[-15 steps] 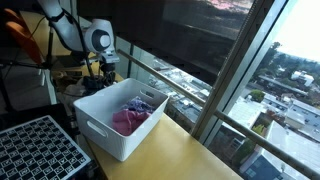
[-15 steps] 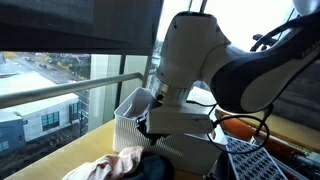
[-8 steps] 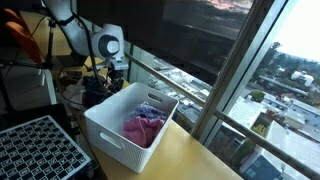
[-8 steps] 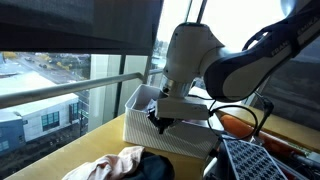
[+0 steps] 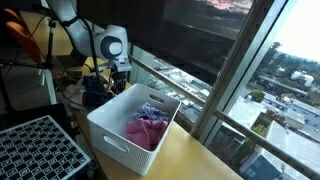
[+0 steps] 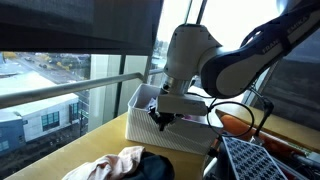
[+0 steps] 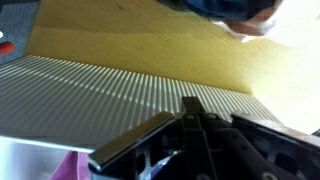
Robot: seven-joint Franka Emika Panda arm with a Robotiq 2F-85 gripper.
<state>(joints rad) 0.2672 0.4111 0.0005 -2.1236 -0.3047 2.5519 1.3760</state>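
A white ribbed basket [image 5: 118, 132] stands on the wooden table [image 5: 195, 160] by the window, with pink and purple clothes [image 5: 148, 126] inside. My gripper [image 5: 120, 80] is at the basket's far rim and is shut against the outside of that wall. In the other exterior view the gripper [image 6: 162, 119] hangs at the basket [image 6: 140, 128] edge under the white arm. The wrist view shows the closed gripper [image 7: 192, 108] against the ribbed basket wall [image 7: 90, 90], with a bit of pink cloth [image 7: 68, 168] at the lower left.
A heap of pale and dark clothes [image 6: 122, 164] lies on the table in front of the basket. A black grid tray [image 5: 35, 150] sits beside it, also the grid tray [image 6: 255, 160]. Window glass and a railing [image 5: 190, 85] border the table.
The gripper and the basket have shifted together across the table, away from the grid tray, and the basket has turned slightly. The jaws stayed shut.
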